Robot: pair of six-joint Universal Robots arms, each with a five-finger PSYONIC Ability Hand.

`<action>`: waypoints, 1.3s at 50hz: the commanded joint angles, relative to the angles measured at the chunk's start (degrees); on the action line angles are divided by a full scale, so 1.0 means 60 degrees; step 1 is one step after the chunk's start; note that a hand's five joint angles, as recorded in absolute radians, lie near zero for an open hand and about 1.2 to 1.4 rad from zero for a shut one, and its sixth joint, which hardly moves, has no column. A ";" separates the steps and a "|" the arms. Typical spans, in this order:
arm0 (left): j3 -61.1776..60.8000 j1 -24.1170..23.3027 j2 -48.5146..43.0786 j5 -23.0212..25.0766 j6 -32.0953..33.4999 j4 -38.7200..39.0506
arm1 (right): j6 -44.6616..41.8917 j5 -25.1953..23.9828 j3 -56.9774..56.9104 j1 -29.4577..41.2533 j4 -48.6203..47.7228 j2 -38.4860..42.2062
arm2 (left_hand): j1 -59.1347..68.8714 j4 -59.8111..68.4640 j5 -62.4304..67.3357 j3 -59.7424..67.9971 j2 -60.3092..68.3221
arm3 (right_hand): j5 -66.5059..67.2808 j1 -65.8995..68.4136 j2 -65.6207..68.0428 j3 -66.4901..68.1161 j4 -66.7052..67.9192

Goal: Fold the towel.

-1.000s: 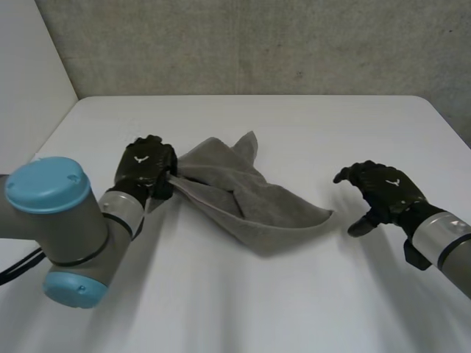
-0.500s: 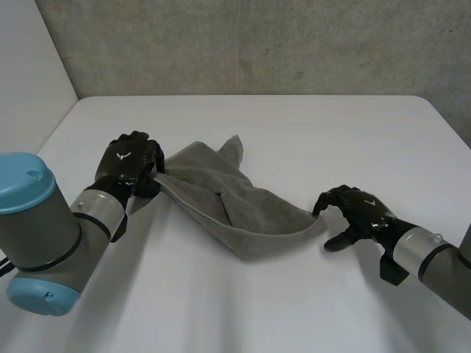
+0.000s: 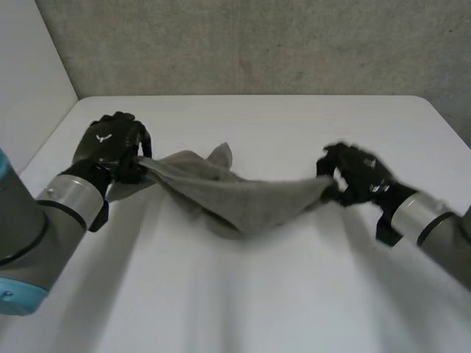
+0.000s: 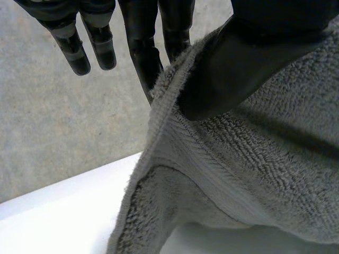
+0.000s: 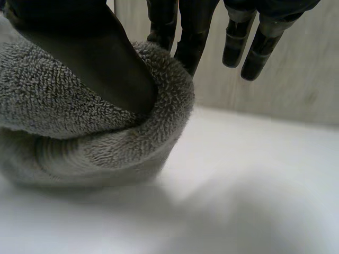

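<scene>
Head view: your left hand (image 3: 110, 143) and right hand (image 3: 358, 173) each pinch an end of the grey towel (image 3: 239, 197), thumb against fingers; its sagging middle seemingly touches the white table (image 3: 257, 301)

A smooth white table with rounded far corners (image 3: 294, 294) carries a single thing, a rumpled grey terry-cloth towel (image 3: 235, 198). The towel stretches crosswise over the table's middle, well apart from the table's far edge, and only its sagging, bunched centre rests on the tabletop. Both of its ends rise off the table, one pinched in the left hand (image 3: 110, 143), the other in the right hand (image 3: 360, 173).
</scene>
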 commanded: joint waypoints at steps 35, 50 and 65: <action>0.4181 0.0871 -0.0113 0.1974 -0.0026 0.0938 | -0.4208 0.0106 -0.5810 0.1245 0.0484 -0.0381 | 0.0740 -0.0480 0.0667 -0.0409 0.0988 | 0.0747 0.0963 0.1096 -0.0071 -0.0570; -0.0548 0.0638 -0.0800 0.2692 0.2520 0.0807 | -1.0049 -0.0348 -0.1125 0.1055 0.2315 -0.0016 | 0.0740 -0.0480 0.0667 -0.0409 0.0988 | 0.0747 0.0963 0.1096 -0.0071 -0.0570; -0.0946 0.0300 -0.1505 0.2414 0.2948 0.0704 | -0.9115 -0.0113 -0.0214 0.0659 0.2344 0.0117 | -0.0125 -0.0480 -0.0198 -0.0409 0.0123 | 0.0747 0.0963 0.1096 -0.0071 -0.0570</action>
